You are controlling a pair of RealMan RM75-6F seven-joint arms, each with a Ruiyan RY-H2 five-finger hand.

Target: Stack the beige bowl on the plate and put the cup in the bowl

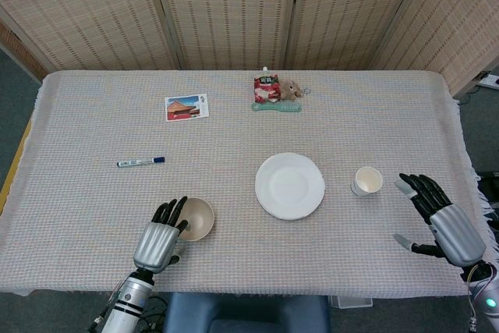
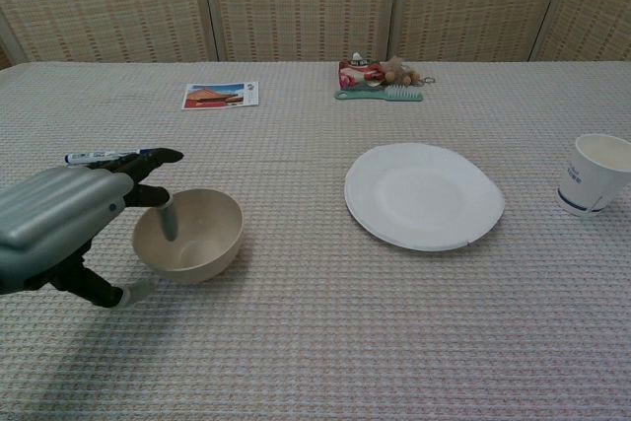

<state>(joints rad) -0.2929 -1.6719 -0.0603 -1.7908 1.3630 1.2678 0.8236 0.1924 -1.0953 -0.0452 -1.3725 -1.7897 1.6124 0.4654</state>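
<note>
The beige bowl (image 1: 196, 218) (image 2: 197, 232) stands upright on the cloth, left of the white plate (image 1: 290, 185) (image 2: 424, 194). My left hand (image 1: 158, 242) (image 2: 61, 227) is at the bowl's left side. Its fingers (image 2: 166, 216) reach over the rim, one tip dipping inside, and the thumb sits low outside the wall; no firm grip shows. The paper cup (image 1: 367, 181) (image 2: 596, 175) stands upright to the right of the plate. My right hand (image 1: 443, 220) hovers open to the right of the cup, apart from it, and shows only in the head view.
A blue-capped pen (image 1: 140, 162) (image 2: 108, 156) lies just beyond my left hand. A postcard (image 1: 186, 107) (image 2: 221, 95), a snack packet (image 1: 267, 89) (image 2: 359, 74) and a green brush (image 2: 385, 94) lie near the far edge. Folding screens stand behind the table.
</note>
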